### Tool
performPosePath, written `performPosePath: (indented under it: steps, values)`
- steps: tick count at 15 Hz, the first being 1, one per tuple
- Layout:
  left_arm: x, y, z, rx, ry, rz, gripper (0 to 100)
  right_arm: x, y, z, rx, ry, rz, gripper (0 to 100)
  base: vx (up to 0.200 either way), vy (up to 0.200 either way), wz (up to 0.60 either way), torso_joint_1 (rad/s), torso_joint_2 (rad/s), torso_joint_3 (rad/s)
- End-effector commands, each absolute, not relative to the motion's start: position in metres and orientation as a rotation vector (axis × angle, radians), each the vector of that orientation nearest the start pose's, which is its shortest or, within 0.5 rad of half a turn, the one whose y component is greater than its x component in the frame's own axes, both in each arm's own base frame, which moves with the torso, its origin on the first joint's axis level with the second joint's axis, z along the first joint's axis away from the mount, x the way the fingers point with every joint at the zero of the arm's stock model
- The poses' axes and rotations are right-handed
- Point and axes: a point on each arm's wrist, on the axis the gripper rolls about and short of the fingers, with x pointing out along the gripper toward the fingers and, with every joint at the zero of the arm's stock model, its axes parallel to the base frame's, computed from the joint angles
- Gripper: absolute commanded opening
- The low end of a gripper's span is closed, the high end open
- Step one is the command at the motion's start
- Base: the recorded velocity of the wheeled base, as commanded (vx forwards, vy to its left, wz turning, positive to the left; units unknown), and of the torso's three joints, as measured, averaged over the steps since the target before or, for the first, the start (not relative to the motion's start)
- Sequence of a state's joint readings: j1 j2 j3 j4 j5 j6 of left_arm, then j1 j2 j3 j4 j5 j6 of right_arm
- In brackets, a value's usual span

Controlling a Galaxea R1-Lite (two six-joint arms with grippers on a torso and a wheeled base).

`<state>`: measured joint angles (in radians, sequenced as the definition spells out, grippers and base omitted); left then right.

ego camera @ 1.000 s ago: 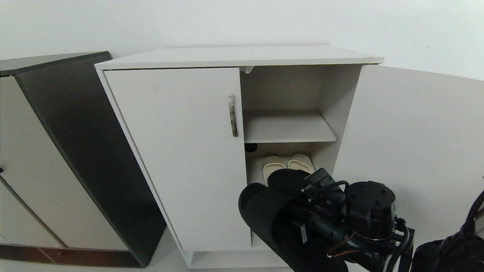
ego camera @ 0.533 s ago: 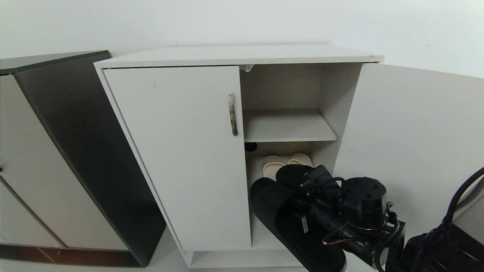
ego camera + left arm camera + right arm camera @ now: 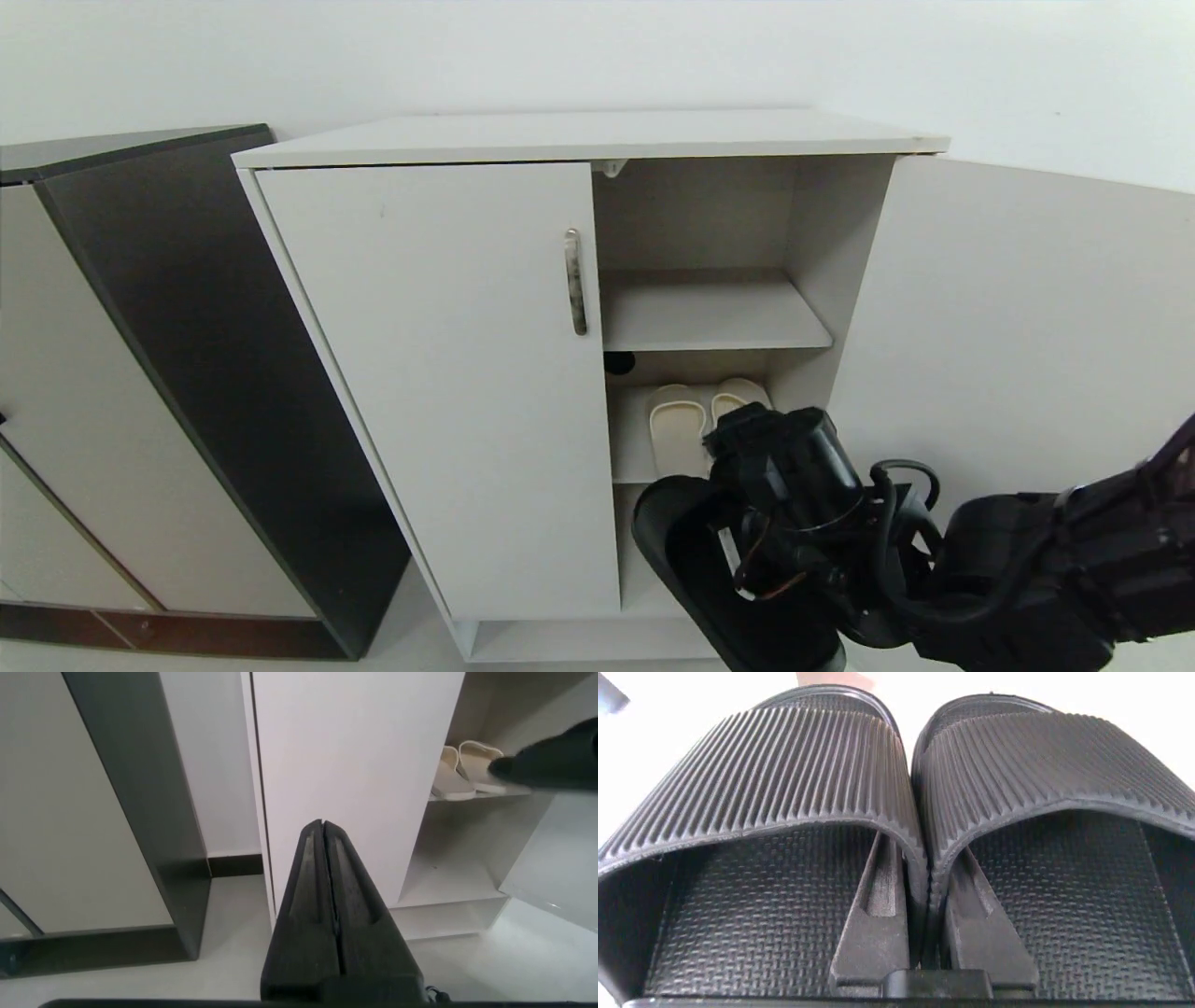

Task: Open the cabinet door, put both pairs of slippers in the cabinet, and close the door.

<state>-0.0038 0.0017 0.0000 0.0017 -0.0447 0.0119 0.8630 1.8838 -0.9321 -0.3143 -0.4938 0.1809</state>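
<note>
Right end effector (image 3: pixel 922 863) grips black slippers (image 3: pixel 803 775) (before open cabinet (image 3: pixel 588 140))

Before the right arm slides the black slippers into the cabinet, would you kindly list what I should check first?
1. Right gripper shut on the black slippers, one finger inside each: ok.
2. Right door swung open: ok.
3. Cream slippers on the second shelf, apart from the held pair: ok.
4. Bottom shelf has room for the black pair: ok.
5. Left gripper shut, low before the closed left door, outside the opening: ok.
6. Clearance between the held pair's toes and the second shelf's edge: cannot tell.
</note>
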Motion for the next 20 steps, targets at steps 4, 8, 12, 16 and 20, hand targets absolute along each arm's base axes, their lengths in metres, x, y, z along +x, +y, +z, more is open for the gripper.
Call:
performPosePath:
  steps: [4,8,12,16,20]
  values:
    - [-0.023,-0.001,0.075,0.012,0.003,-0.049,0,0.222,0.272,0.232,0.030,0.287,0.056,0,0.000,0.000,0.00,0.000,0.00,0.000]
    - [-0.023,-0.001,0.075,0.012,0.003,-0.049,0,0.245,0.274,0.224,0.042,0.215,0.023,0,0.000,0.000,0.00,0.000,0.00,0.000]
    - [-0.023,-0.001,0.075,0.014,0.003,-0.049,0,0.264,0.262,0.207,0.009,0.207,-0.028,0,0.000,0.000,0.00,0.000,0.00,0.000]
    - [-0.023,-0.001,0.075,0.014,0.003,-0.049,0,0.269,0.261,0.204,0.005,0.206,-0.036,0,0.000,0.000,0.00,0.000,0.00,0.000]
    - [-0.023,-0.001,0.075,0.012,0.003,-0.049,0,0.273,0.261,0.202,-0.010,0.208,-0.042,0,0.200,0.000,0.00,-0.002,0.01,0.002]
